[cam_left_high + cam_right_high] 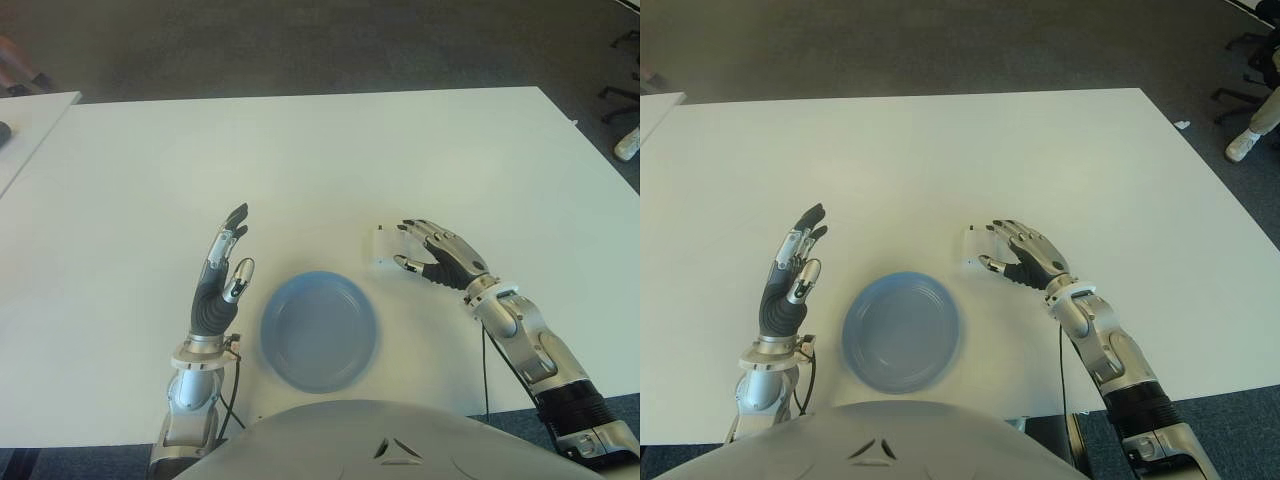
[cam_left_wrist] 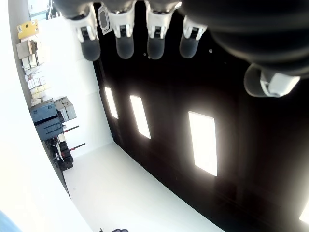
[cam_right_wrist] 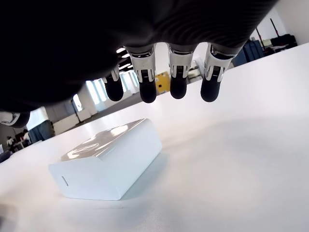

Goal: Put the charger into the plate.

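Note:
The charger [image 1: 383, 246] is a small white block lying flat on the white table [image 1: 300, 160], just right of and beyond the blue plate [image 1: 318, 330]. My right hand [image 1: 402, 245] is at the charger's right side with its fingers spread. In the right wrist view the fingertips [image 3: 177, 89] hang above the charger [image 3: 108, 164] without touching it, and the thumb stays off to one side. The plate holds nothing. My left hand [image 1: 225, 265] stands upright to the left of the plate, fingers extended and holding nothing.
A second white table [image 1: 30, 120] adjoins at the far left. Dark carpet lies beyond the far edge. An office chair base [image 1: 625, 60] and a person's shoe [image 1: 627, 145] show at the far right. A black cable [image 1: 232, 385] hangs by my left wrist.

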`<state>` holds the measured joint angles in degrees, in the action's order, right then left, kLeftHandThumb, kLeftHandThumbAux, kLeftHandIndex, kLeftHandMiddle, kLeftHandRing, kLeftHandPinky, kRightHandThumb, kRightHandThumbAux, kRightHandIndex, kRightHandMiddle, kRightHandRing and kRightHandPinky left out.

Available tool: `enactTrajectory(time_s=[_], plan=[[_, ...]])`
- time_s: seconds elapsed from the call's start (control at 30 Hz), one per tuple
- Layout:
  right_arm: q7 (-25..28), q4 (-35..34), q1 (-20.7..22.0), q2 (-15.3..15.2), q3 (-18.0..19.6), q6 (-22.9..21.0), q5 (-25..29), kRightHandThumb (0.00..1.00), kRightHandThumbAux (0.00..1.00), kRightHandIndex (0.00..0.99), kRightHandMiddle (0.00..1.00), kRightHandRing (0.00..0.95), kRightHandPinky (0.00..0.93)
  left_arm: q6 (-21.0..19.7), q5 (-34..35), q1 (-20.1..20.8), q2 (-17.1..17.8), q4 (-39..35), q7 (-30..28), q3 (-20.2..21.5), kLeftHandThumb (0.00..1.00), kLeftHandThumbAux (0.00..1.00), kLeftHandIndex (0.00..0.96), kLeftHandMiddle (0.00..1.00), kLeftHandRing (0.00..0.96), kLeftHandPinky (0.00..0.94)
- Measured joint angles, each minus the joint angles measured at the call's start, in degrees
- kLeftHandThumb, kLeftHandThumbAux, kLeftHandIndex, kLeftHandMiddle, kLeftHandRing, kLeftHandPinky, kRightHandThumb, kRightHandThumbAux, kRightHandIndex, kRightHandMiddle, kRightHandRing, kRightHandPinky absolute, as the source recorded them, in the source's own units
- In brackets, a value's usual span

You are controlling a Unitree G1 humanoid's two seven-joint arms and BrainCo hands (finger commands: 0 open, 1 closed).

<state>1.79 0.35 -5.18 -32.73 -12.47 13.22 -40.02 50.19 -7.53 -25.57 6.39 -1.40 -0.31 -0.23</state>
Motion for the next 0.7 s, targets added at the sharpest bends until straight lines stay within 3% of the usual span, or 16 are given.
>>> enactTrajectory(time_s=[0.7], plan=[[1.0,4.6,2.9,-0.6,-0.5,4.4,1.2,0.295,0.119,0.000,0.000,0.000,0.000,-1.0,-2.1,-0.3,-1.1,-1.0,0.1,0.6,0.170,0.188,0.084,0.046,0.008,0.007]])
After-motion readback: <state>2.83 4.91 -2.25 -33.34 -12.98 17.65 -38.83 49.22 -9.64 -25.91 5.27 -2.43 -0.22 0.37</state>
